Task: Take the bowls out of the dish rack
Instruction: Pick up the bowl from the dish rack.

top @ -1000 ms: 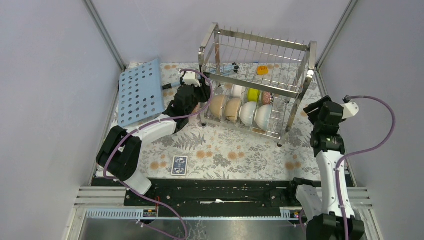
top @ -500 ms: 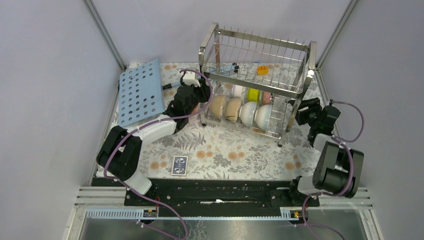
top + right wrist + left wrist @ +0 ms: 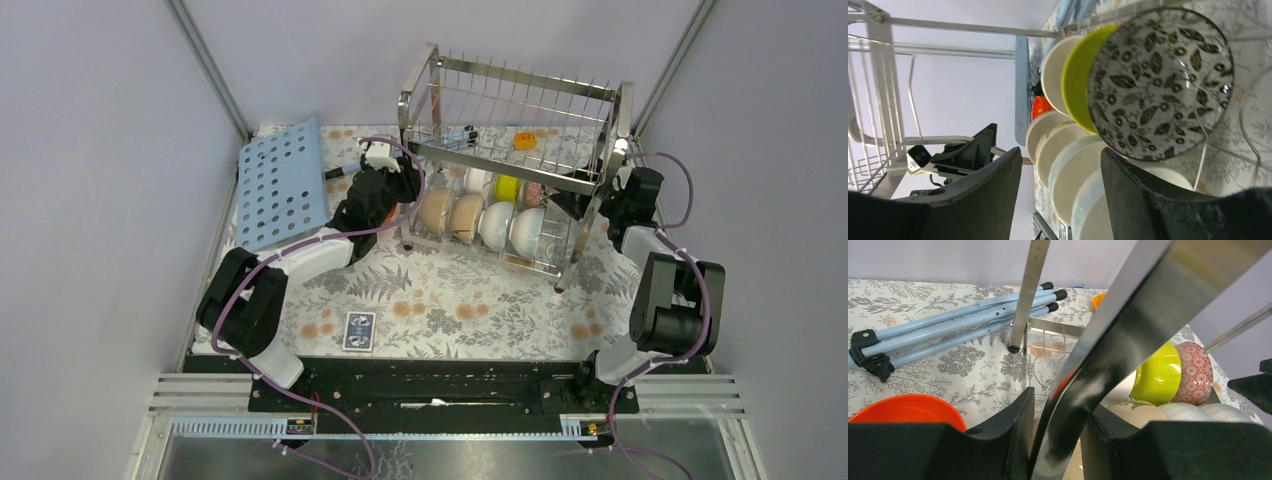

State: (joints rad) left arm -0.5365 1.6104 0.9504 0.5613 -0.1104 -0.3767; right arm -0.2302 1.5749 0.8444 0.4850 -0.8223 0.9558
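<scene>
Our right gripper [image 3: 1062, 162] swung in to the dish rack [image 3: 520, 171], jaws apart; left gripper [image 3: 1058, 407] clamped its post [image 3: 1088, 360]. We feared snagged wires [image 3: 878, 100] toppling bowls [image 3: 480, 222].

Fingers [image 3: 1010, 440] seemingly clamp dish rack [image 3: 1128, 325] post.

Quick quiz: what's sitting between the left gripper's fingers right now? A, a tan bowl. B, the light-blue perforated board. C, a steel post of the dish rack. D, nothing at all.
C: in the left wrist view a shiny steel post of the dish rack runs straight between the fingers of the left gripper, which press on it from both sides.
</scene>
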